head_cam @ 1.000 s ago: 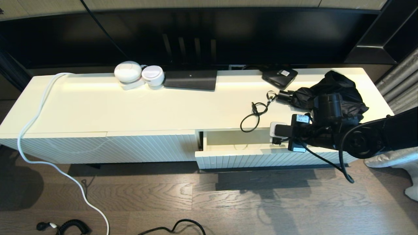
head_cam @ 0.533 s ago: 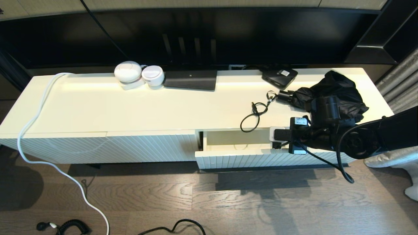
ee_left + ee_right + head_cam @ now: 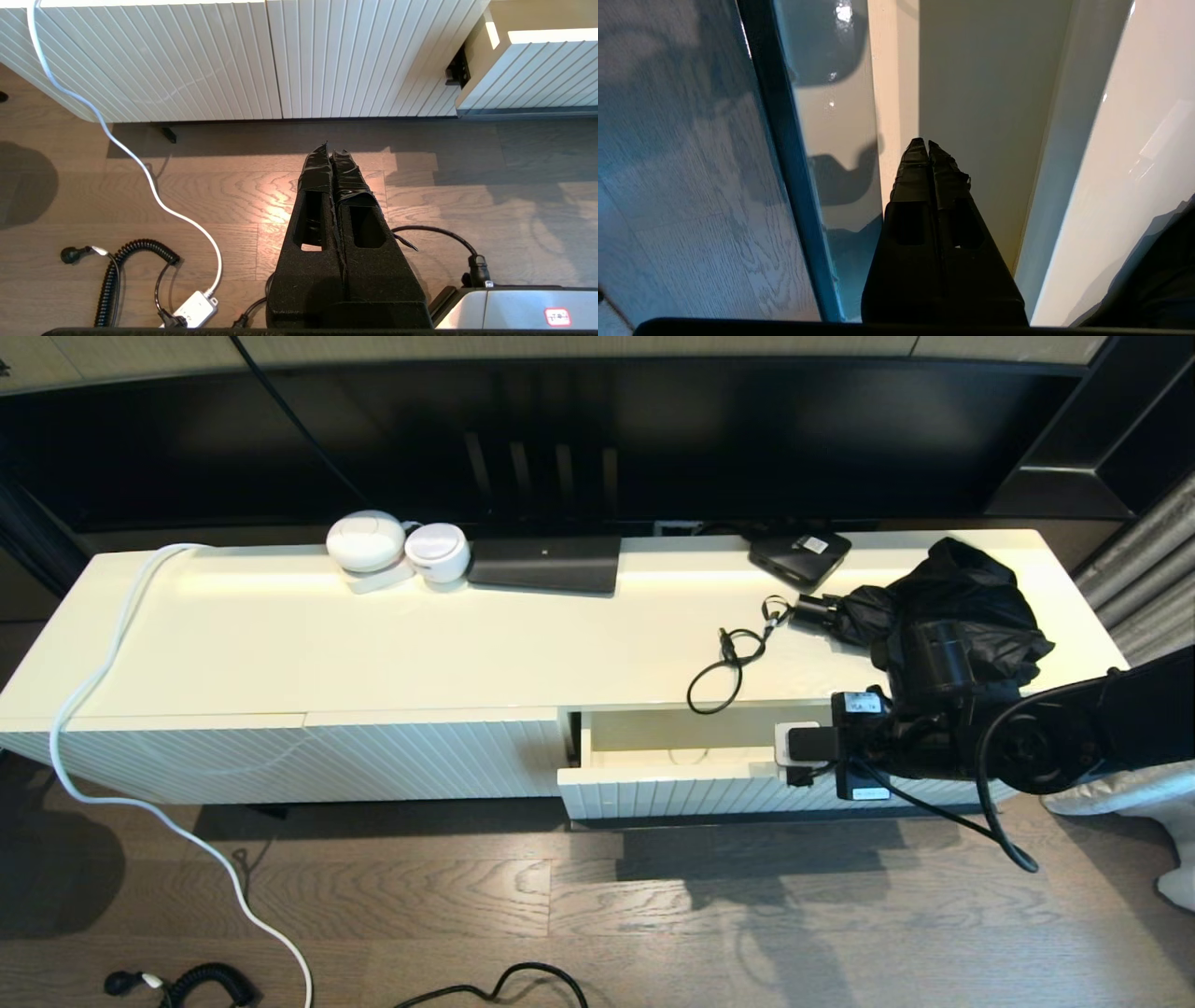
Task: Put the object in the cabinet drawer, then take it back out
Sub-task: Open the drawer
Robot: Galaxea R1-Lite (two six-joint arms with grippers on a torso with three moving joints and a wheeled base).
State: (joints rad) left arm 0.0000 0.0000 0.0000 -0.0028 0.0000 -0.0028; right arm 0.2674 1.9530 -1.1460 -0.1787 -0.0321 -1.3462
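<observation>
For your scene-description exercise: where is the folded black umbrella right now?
In the head view the folded black umbrella lies at the right end of the cream cabinet top, behind the robot's right arm, beside a looped black cable.

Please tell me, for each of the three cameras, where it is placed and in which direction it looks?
Head view: high, looking down at the cabinet top; shows the right arm over the cabinet drawer.
Left wrist view: low, facing the floor; shows the shut left tool.
Right wrist view: above the drawer, looking into it; shows the shut, empty right tool.
Shared: the open drawer appears in all three views.
</observation>
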